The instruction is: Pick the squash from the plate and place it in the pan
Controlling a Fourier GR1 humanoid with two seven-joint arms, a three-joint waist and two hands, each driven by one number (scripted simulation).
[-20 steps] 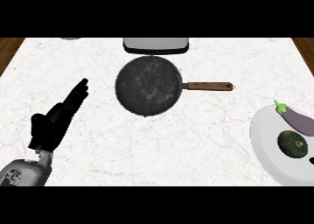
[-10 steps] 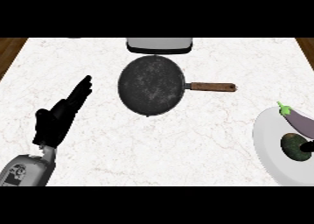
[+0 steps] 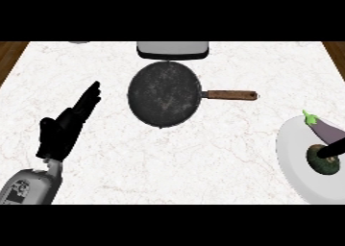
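Forearm of the left arm enters at the lower left; you see the left hand [image 3: 61, 132] above it, fingers straight and angled up toward the pan, holding nothing. It sits near the counter's left edge and reads as resting, out of the way of the work on the other side.

Plate [image 3: 299, 168], white, lies at the lower right, partly cut by the frame edge. On it you have the squash [image 3: 322, 161], dark green and round, near the plate's middle, and just behind it an eggplant [image 3: 329, 129], purple with a green stem, lying across the far rim.

Right hand [image 3: 337, 148]: only a dark finger shows, coming in from the right edge and lying over the top of the squash. Most of the hand is out of frame, so you cannot tell whether it is spread or closed. Judgement: this is the approach to the pick, with the squash not yet lifted.

Counter [image 3: 203, 144], white marble, is bare between plate and pan.

Pan [image 3: 164, 93], dark and round, sits farther back at centre, nothing in it, its wooden handle pointing right toward the plate side. That leaves its bowl free for a drop from the right.

Grey box [image 3: 172, 49] stands just behind the pan at the far edge.
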